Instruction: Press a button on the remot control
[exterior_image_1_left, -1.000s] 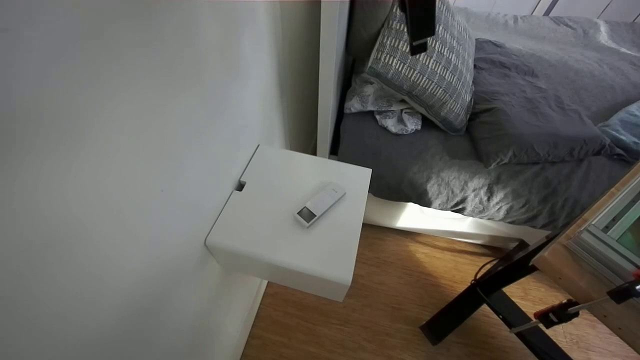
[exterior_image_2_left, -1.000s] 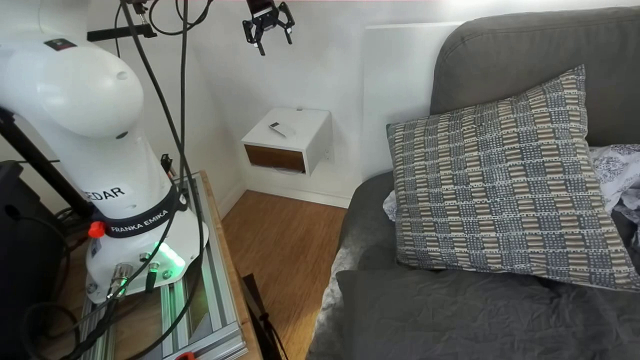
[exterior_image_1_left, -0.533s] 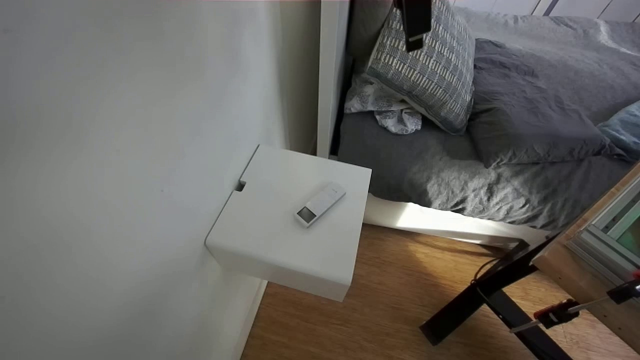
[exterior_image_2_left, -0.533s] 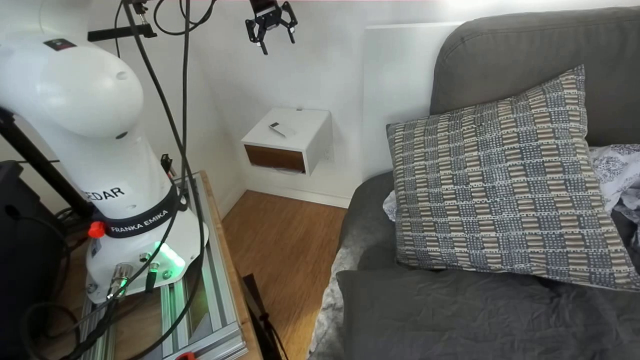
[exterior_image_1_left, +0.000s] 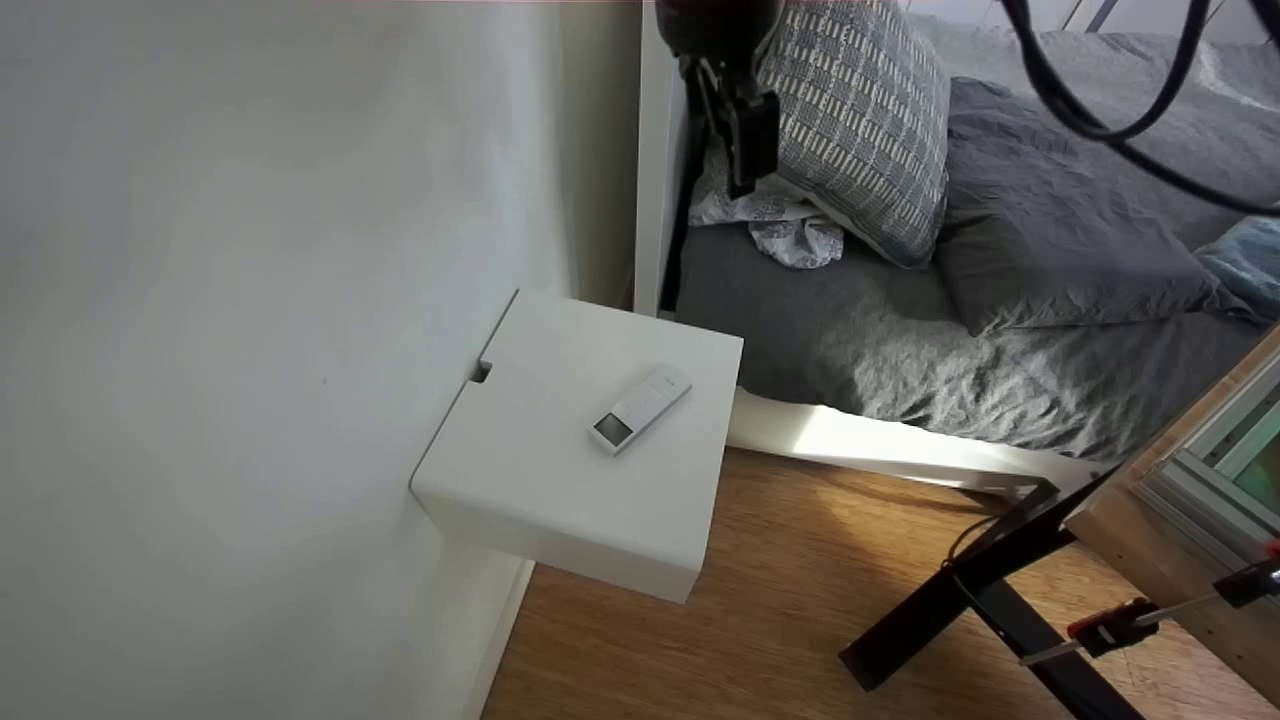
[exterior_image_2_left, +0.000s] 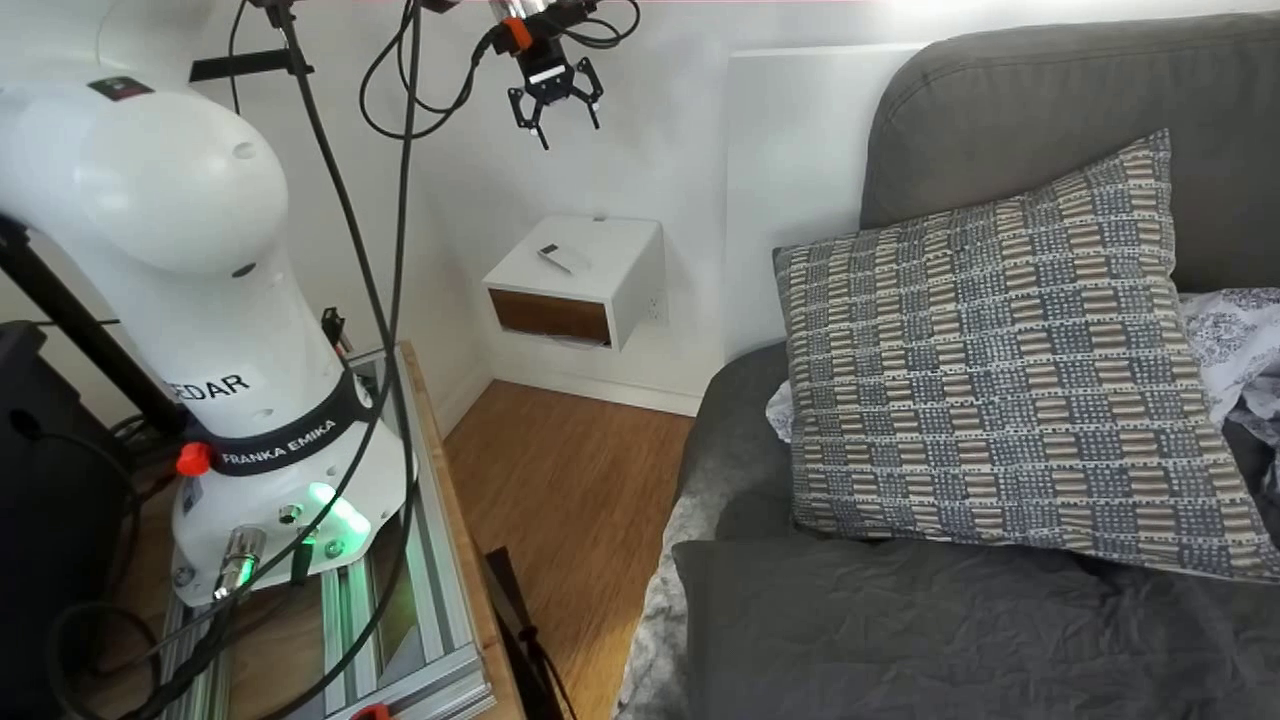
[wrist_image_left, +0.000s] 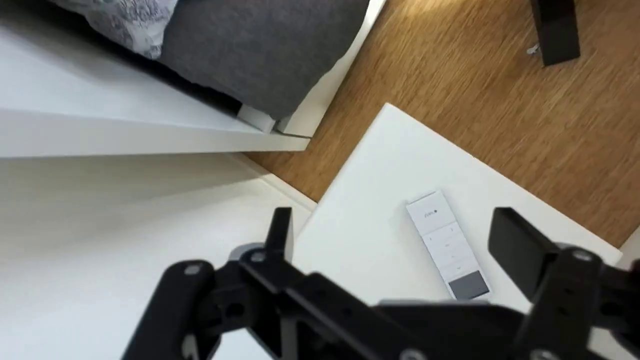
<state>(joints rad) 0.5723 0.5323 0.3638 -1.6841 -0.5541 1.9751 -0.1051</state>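
Note:
A slim white remote control (exterior_image_1_left: 640, 408) with a dark screen lies flat on top of a white wall-mounted nightstand (exterior_image_1_left: 535, 450). It also shows in an exterior view (exterior_image_2_left: 555, 260). In the wrist view the remote (wrist_image_left: 446, 240) lies between the fingers as seen from above, with its dark screen end nearest the gripper body and small button marks on its face. My black gripper (exterior_image_2_left: 571, 137) is open and empty, pointing down, well above the nightstand. In an exterior view the gripper (exterior_image_1_left: 742, 190) hangs above and behind the nightstand, in front of the pillow.
A white wall (exterior_image_1_left: 300, 300) stands right behind the nightstand. A bed with a grey cover (exterior_image_1_left: 830, 330) and a patterned pillow (exterior_image_2_left: 1000, 370) stands beside it. The robot's wooden-edged table (exterior_image_2_left: 440, 500) and black leg (exterior_image_1_left: 950, 580) are nearby. Black cables (exterior_image_2_left: 400, 300) hang from the arm.
My gripper has moved down and slightly right in an exterior view, and left and down in an exterior view. It stays open. The remote has not moved.

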